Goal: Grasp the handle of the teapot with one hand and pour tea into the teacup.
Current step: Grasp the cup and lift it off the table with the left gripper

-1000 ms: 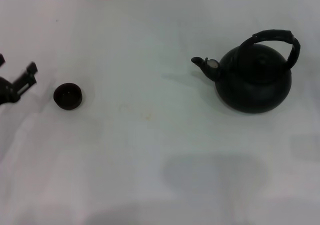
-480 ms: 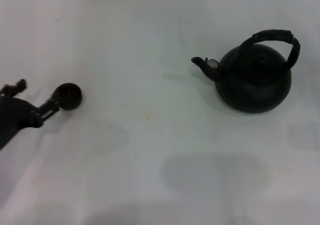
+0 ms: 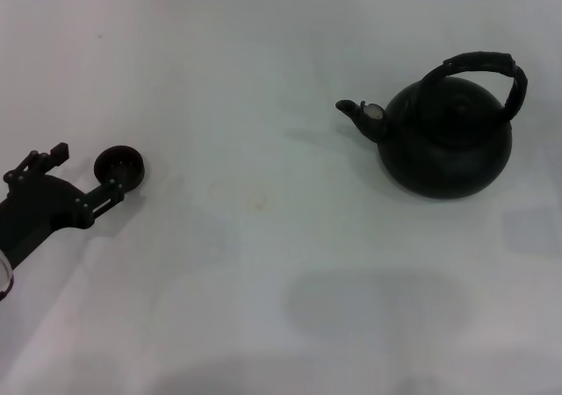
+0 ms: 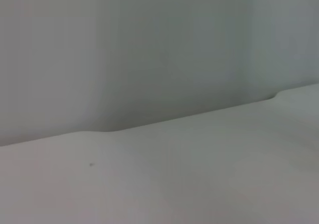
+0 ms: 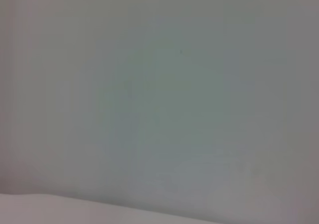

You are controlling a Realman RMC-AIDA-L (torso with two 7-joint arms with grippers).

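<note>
The left gripper (image 3: 86, 174), fingers spread wide, has swung in beside the teacup (image 3: 119, 166), one finger now touching it. The teapot (image 3: 445, 137) sits untouched, well apart across the tabletop (image 3: 263, 263); pouring hasn't begun.

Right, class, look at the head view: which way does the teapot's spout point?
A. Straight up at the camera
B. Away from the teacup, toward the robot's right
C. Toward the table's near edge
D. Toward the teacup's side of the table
D: the teapot sits on the robot's right, and its pale-tipped spout juts toward the robot's left, where the teacup stands beside the left gripper.
</note>
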